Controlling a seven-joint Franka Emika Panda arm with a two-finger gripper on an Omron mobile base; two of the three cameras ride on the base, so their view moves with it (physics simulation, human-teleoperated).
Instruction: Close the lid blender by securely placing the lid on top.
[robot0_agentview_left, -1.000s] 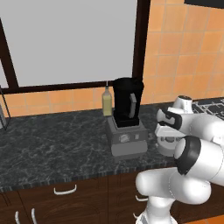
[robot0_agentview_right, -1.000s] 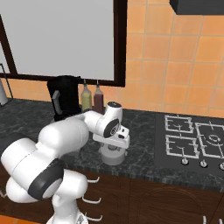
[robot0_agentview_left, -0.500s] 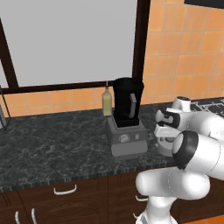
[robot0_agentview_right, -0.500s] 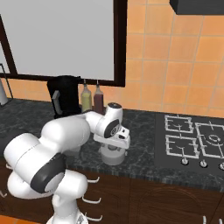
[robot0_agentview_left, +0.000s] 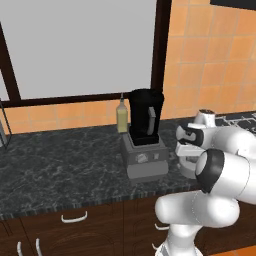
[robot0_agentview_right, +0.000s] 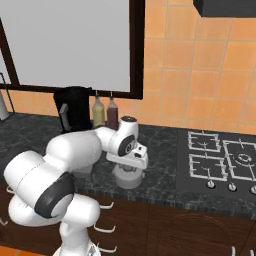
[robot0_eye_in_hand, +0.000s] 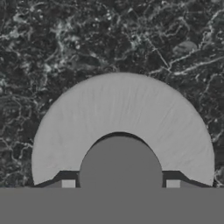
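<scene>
Lid (robot0_eye_in_hand: 122, 113) near counter (robot0_agentview_left: 60, 165) edge, blender (robot0_agentview_left: 145, 135) beside

**Even, flat rendered light; soft detail**

All three frames are evenly and fairly brightly lit, with no single visible source and no glare. The window pane (robot0_agentview_left: 80, 47) in the upper left of the left base view is a flat pale grey, without highlights. The arm (robot0_agentview_right: 75, 155) shows smooth, gentle shading. A faint soft shadow lies under the lid (robot0_agentview_right: 127, 177) on the counter (robot0_agentview_left: 60, 160). Edges look slightly blurred and jagged, textures low in resolution. In the hand view the lid (robot0_eye_in_hand: 122, 113) is soft, the counter marbling smeared. No edge distortion shows.
</scene>
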